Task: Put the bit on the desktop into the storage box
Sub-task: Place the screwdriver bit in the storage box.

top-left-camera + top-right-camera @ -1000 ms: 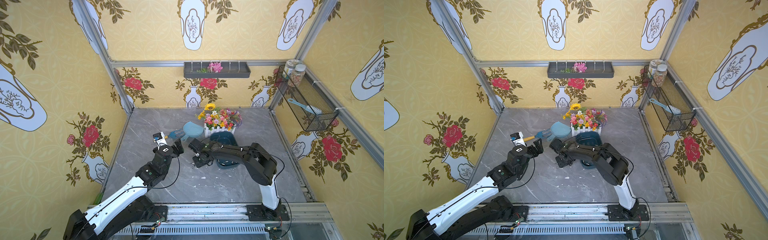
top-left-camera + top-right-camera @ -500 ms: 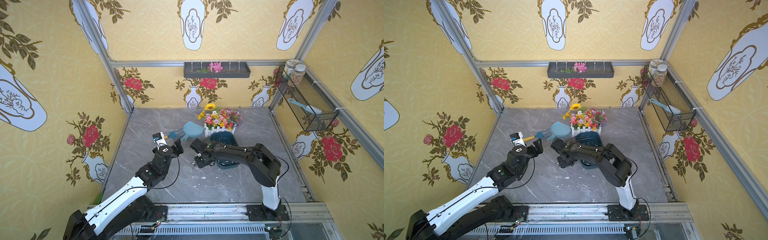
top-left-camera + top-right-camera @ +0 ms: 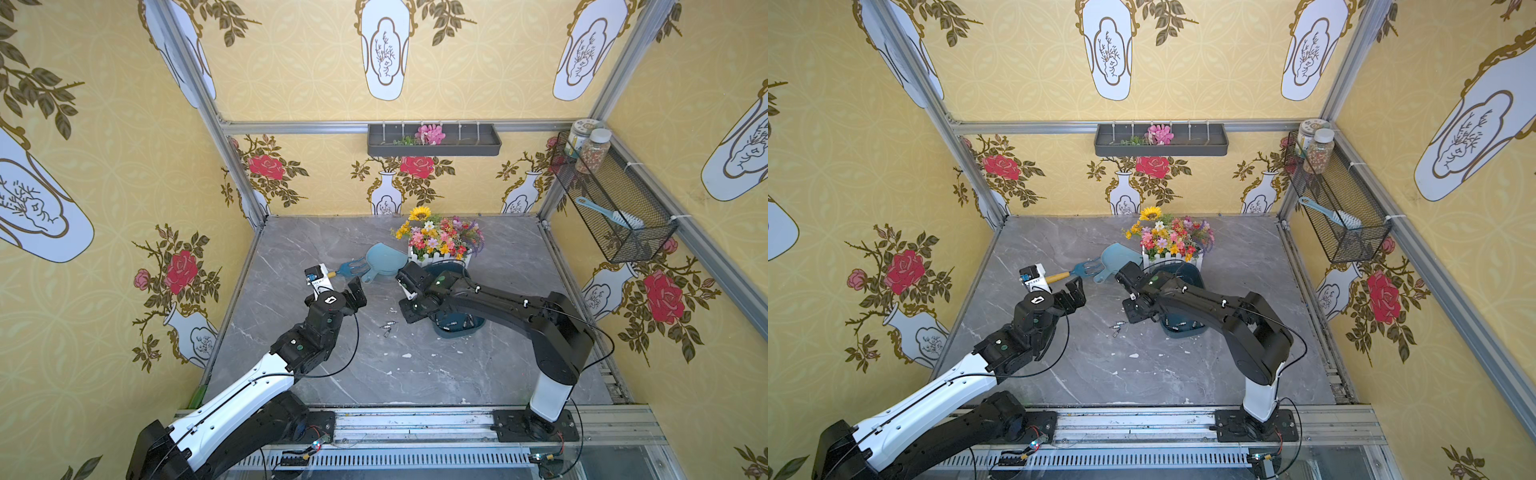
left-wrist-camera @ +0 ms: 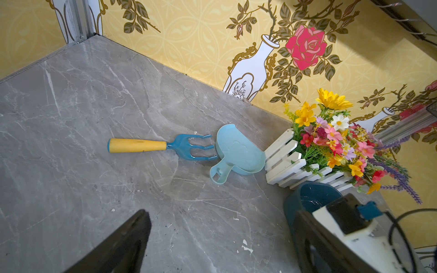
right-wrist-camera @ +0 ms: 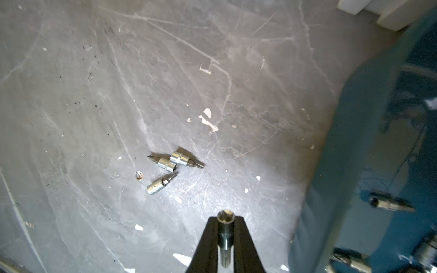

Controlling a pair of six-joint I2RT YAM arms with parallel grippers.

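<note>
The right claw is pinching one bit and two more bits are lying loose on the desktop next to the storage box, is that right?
Not quite. Three loose bits lie on the desktop, not two; the right wrist view shows them clearly. The rest holds: the right claw is pinching one bit, and the storage box is beside them.

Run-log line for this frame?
left tool open, empty | right tool shut on held bit, beside storage box | three loose bits on desktop | stored bits in box
</note>
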